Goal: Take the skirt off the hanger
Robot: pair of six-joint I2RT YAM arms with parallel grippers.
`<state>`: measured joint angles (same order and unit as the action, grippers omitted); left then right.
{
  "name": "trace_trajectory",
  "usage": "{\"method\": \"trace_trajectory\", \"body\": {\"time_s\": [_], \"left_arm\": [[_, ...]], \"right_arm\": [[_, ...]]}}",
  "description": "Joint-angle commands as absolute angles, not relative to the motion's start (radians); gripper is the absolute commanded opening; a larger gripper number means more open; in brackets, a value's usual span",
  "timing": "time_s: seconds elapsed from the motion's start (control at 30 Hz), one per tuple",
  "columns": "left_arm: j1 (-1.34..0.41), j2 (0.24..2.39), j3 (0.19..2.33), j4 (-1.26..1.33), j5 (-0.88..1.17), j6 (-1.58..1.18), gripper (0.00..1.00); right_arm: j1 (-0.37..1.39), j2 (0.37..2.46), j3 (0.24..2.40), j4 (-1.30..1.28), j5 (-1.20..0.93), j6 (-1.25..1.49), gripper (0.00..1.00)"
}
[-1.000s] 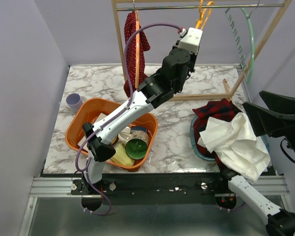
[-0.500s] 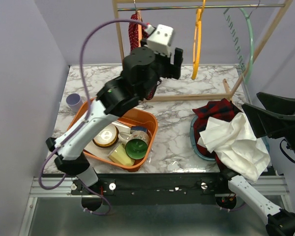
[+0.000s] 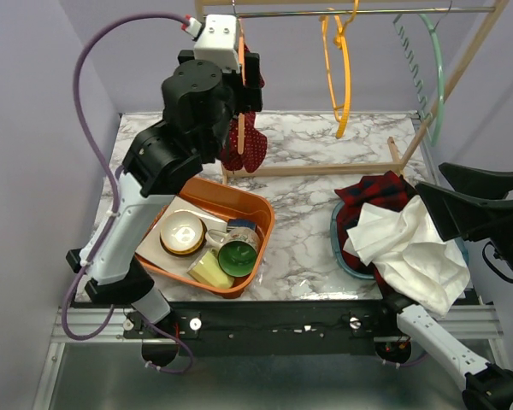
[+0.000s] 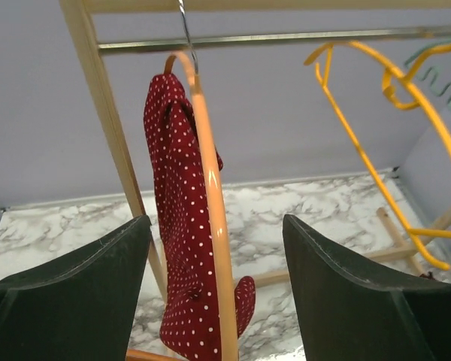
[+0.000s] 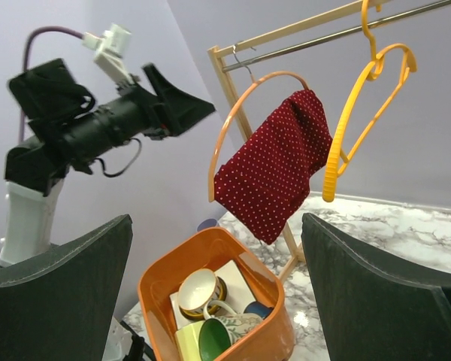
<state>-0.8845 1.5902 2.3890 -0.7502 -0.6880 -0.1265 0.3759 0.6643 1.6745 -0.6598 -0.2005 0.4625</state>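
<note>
My left gripper [image 4: 216, 222] stands with its jaws wide apart and nothing between the pads. It is raised to the top left corner of the wooden rack frame [image 4: 105, 128]. The red white-dotted fabric skirt [image 4: 182, 226] hangs in front of it, draped over one arm of the curved pale-orange plastic hanger [image 4: 210, 195], whose wire hook sits on the thin metal rail [image 4: 286, 37]. From my left wrist the skirt's lower edge and the hanger's bottom are cut off by the frame. My dark fingers [image 4: 83, 278] cover the corners, so I cannot tell how close the cloth is to them. From above, my own left arm hides most of the hanger and only the skirt's lower part shows. My right gripper [image 5: 216, 218] is also spread wide and empty, high above the right side of the grey-veined marble table [image 3: 308, 231]. Its arm is partly out of the overhead frame. A bright yellow plastic hanger [image 4: 361, 150] hangs farther along the rail, its right end cut off. A white crumpled cloth [image 3: 410, 248] buries most of the red plaid cloth [image 3: 372, 192] and the tub beneath them. In the orange plastic bin [image 3: 256, 209] the cups and jars overlap, and any print on them is too small to read.
</note>
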Motion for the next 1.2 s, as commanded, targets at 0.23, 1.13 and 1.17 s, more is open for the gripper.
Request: {"method": "trace_trajectory", "body": {"time_s": [0.23,1.13,1.17], "left_arm": [[-0.807,1.661,2.307,-0.814,-0.656,-0.141,0.74],[-0.788,1.531,2.298,-0.716,-0.451,-0.115,0.0],[-0.787,1.52,2.296,-0.718,-0.424,-0.114,0.0]], "right_arm": [[0.376,0.629,1.646,-0.661,-0.21,0.468,1.0],[0.376,0.632,1.603,-0.672,-0.224,0.454,1.0],[0.376,0.635,1.603,-0.681,-0.225,0.453,1.0]]}}
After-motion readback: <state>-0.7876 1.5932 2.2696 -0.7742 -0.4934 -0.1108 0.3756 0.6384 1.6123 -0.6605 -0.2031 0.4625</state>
